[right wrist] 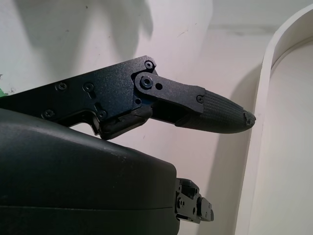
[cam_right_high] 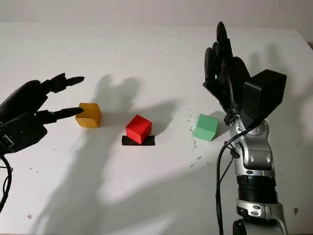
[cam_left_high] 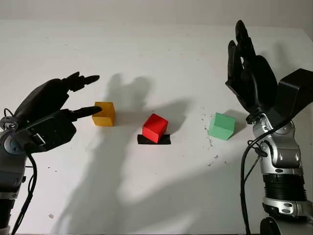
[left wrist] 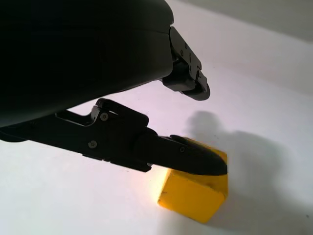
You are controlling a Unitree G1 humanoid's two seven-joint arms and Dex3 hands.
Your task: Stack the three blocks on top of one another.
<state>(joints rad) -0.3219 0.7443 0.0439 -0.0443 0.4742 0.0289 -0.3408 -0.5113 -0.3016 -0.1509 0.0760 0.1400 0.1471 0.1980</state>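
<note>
- The left hand (cam_left_high: 58,110) was open, with one finger over the yellow block (cam_left_high: 104,113). Whether they touched, I could not tell.
- The red block (cam_left_high: 155,127) sat on a black patch (cam_left_high: 165,140) in the middle of the white table (cam_left_high: 156,58).
- The green block (cam_left_high: 221,126) sat alone to the right.
- The right hand (cam_left_high: 249,73) was held up above the green block, open, holding nothing.

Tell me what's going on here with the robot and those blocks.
Nothing is stacked yet. The yellow block, red block and green block sit apart in a row on the white table, the red one on a black patch. The left hand is open right beside the yellow block, one finger over it. The right hand is raised, open, behind the green block.
</note>
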